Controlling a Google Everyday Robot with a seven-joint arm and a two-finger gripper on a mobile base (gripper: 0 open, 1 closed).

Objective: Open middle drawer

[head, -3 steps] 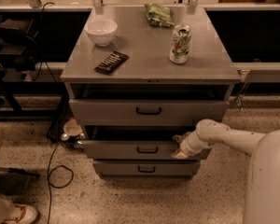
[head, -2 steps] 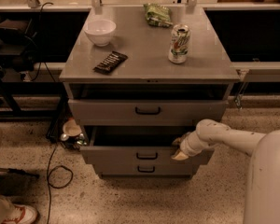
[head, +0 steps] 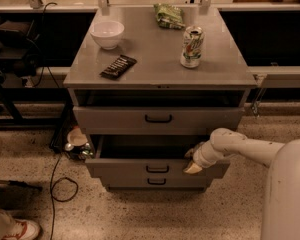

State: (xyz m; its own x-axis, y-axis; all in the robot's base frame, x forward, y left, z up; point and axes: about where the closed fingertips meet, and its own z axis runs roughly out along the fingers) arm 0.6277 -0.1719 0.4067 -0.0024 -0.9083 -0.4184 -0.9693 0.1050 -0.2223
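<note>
The grey cabinet has three drawers with black bar handles. The middle drawer (head: 140,167) stands pulled out toward me, its dark inside showing, its handle (head: 157,169) on the front panel. My gripper (head: 192,161) is at the right end of that drawer's front, over its top edge, on the end of the white arm (head: 250,149) that comes in from the right. The top drawer (head: 115,119) is slightly out. The bottom drawer (head: 155,182) is closed beneath.
On the cabinet top (head: 155,64) sit a white bowl (head: 107,33), a dark snack bar (head: 118,66), a soda can (head: 192,46) and a green bag (head: 169,15). Cables (head: 57,179) and small objects (head: 75,141) lie on the floor at left. A shoe (head: 15,230) is at bottom left.
The middle drawer has slid further out toward me, and the gripper has closed, staying almost where it was.
</note>
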